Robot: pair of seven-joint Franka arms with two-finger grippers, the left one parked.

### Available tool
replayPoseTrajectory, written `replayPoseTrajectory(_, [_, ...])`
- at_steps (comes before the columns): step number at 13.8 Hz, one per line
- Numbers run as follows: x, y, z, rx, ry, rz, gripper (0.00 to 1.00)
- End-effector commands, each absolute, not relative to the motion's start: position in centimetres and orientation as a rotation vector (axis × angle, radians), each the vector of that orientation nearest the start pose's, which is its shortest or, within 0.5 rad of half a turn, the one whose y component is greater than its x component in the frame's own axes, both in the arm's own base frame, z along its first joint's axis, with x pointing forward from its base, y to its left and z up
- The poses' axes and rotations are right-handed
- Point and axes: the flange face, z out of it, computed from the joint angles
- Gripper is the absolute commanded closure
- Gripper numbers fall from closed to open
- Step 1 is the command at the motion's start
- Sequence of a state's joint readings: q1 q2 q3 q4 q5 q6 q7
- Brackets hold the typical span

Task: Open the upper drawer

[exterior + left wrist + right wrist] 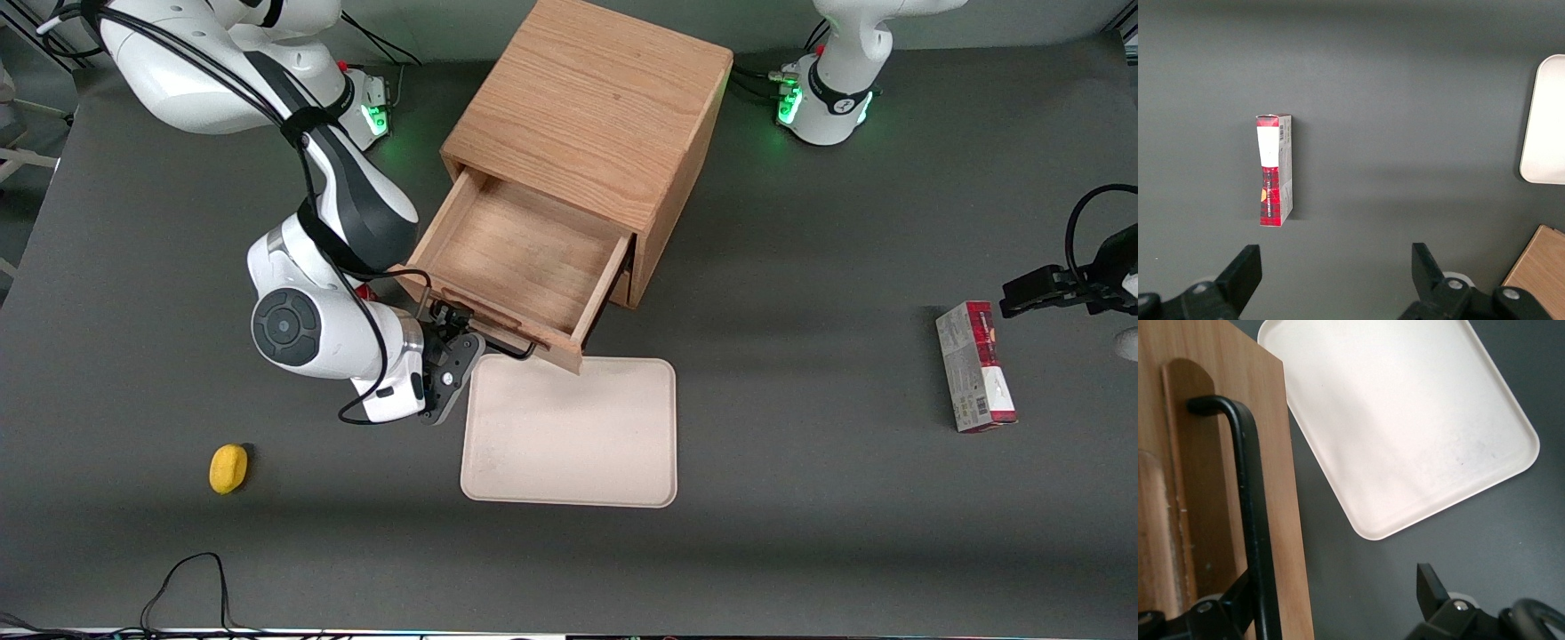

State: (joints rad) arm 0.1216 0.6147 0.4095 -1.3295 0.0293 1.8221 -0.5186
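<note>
The upper drawer of light oak (520, 267) stands drawn well out of the boxy wooden cabinet (591, 116) on the dark grey bench (800, 533), its plain wood interior open to view and empty; its front panel reaches almost to the near edge of the cream rectangular tray (569, 433). The right arm's gripper (453, 351) sits at the end of the drawer front toward the working arm's end of the bench, just beside the black metal bar handle (1248, 493). In the right wrist view the fingers are spread wide: one finger (1225, 613) lies against the handle bar, the other finger (1431, 590) stands well apart over bare bench, so nothing is clamped. The handle's long axis runs along the drawer front, crosswise to the pull direction. Judgement: the drawer appears essentially open; any further travel would be straight out from the cabinet, toward the tray, which lies close in that path.
</note>
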Motion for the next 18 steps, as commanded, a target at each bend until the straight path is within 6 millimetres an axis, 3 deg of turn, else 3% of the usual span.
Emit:
replayPoseTrajectory(1, [65.2, 30.3, 40.2, -2.568, -1.405, 0.085, 0.00])
replayPoseTrajectory(5, [68.1, 27.6, 47.3, -2.708, -1.450, -0.141, 0.00])
replayPoseTrajectory(7, [68.0, 26.5, 51.3, -2.726, -1.448, -0.227, 0.00])
replayPoseTrajectory(9, [67.1, 23.0, 55.9, -2.774, -1.332, -0.278, 0.00])
replayPoseTrajectory(11, [64.7, 17.9, 57.6, -2.841, -0.943, -0.103, 0.00])
replayPoseTrajectory(14, [59.2, 11.9, 57.7, -2.983, -0.499, 0.025, 0.00])
replayPoseTrajectory(16, [54.6, 9.2, 57.3, -3.040, -0.171, 0.095, 0.00])
replayPoseTrajectory(18, [49.8, 7.7, 57.6, -3.090, -0.039, 0.087, 0.00])
